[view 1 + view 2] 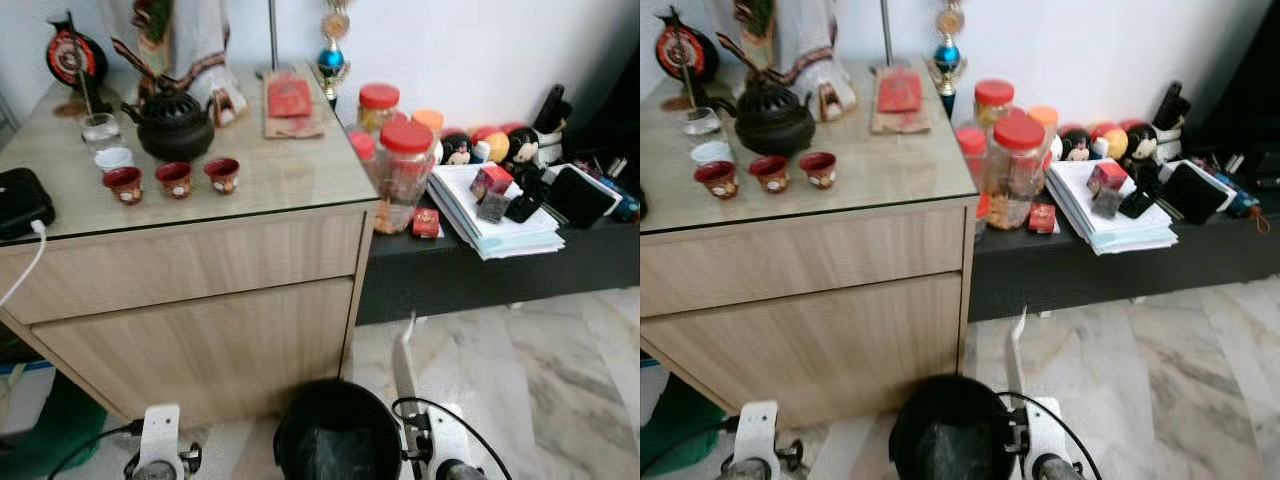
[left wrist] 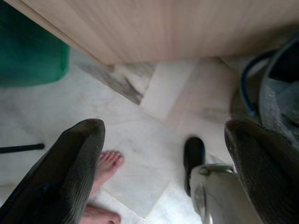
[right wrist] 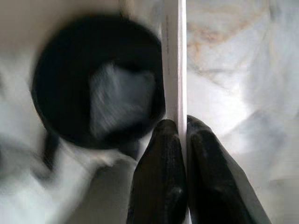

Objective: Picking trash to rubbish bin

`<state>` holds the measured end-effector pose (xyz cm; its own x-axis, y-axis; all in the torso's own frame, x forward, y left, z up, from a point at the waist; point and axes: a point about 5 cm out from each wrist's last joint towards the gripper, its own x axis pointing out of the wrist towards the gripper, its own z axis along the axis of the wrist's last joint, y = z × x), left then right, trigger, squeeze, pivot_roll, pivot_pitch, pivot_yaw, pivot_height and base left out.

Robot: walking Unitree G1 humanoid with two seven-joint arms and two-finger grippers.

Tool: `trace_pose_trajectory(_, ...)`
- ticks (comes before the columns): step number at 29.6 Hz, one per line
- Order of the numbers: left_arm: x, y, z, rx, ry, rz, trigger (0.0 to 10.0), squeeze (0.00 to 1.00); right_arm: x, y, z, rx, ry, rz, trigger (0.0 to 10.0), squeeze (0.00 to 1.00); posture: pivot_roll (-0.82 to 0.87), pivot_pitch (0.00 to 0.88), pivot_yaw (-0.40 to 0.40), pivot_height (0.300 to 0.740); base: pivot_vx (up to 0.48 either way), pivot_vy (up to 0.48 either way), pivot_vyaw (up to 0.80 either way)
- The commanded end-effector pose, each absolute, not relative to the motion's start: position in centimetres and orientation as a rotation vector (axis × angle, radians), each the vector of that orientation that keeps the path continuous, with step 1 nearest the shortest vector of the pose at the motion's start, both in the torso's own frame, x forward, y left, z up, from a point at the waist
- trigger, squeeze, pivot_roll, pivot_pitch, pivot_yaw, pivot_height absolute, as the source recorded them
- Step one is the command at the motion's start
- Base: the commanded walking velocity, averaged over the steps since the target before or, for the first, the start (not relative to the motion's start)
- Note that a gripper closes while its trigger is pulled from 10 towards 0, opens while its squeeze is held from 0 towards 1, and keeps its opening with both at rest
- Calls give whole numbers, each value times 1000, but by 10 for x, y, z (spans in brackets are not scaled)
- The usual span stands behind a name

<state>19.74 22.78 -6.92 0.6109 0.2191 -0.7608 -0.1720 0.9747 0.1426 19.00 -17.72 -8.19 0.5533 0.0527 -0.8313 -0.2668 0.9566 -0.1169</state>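
- Just beside the right tool (image 3: 186,126), on its inner side, sits the black rubbish bin (image 1: 335,435) on the marble floor (image 1: 520,370), with a crumpled grey liner or scrap inside it.
- Pinched between the right tool's two black fingers (image 3: 161,172), which are pressed nearly together, is a flat white strip of trash (image 3: 172,60); it sticks straight out past the fingertips, running along the bin's rim.
- From the head views the same strip (image 1: 402,360) stands up above the right wrist, close to the bin's edge and over the marble floor to the right of the wooden cabinet (image 1: 200,300).
- Spread wide apart with nothing between them, the left tool (image 2: 163,154) and its fingers point down at the floor beside the cabinet's base; a person's bare foot (image 2: 105,165) and a black foot of the robot (image 2: 194,156) lie below it.
- Well beyond both tools, the table top (image 1: 290,170) of the cabinet carries a black teapot (image 1: 172,124) and three small red cups (image 1: 174,180).
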Motion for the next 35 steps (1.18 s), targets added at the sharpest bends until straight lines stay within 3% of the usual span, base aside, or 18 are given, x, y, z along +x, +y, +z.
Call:
trace_pose_trajectory(1, 191, 227, -73, 57, 918, 205, 10000, 0, 194, -173, -81, -375, 978, 292, 10000, 0, -9, 45, -40, 740, 0, 0, 0)
trace_pose_trajectory(2, 191, 227, -73, 57, 919, 200, 10000, 0, 194, -172, -81, -407, 984, 315, 10000, 0, -9, 45, -40, 740, 0, 0, 0)
trace_pose_trajectory(4, 192, 225, -73, 74, 919, 189, 10000, 0, 202, -169, -77, -630, 964, 467, 10000, 0, -7, 42, -45, 740, 0, 0, 0)
trace_pose_trajectory(9, 191, 223, -74, 69, 919, 197, 10000, 0, 220, -162, -68, -719, 913, 527, 10000, 0, -6, 39, -50, 740, 0, 0, 0)
trace_pose_trajectory(11, 189, 221, -75, 68, 922, 195, 10000, 0, 230, -158, -62, -932, 859, 626, 10000, 0, -5, 36, -56, 740, 0, 0, 0)
trace_pose_trajectory(22, 187, 217, -77, 63, 925, 198, 10000, 0, 256, -148, -44, -1198, 735, 708, 10000, 0, 11, 33, -81, 740, 0, 0, 0)
trace_pose_trajectory(35, 186, 218, -77, 68, 927, 201, 10000, 0, 265, -144, -38, -1279, 692, 706, 10000, 0, 19, 25, -81, 740, 0, 0, 0)
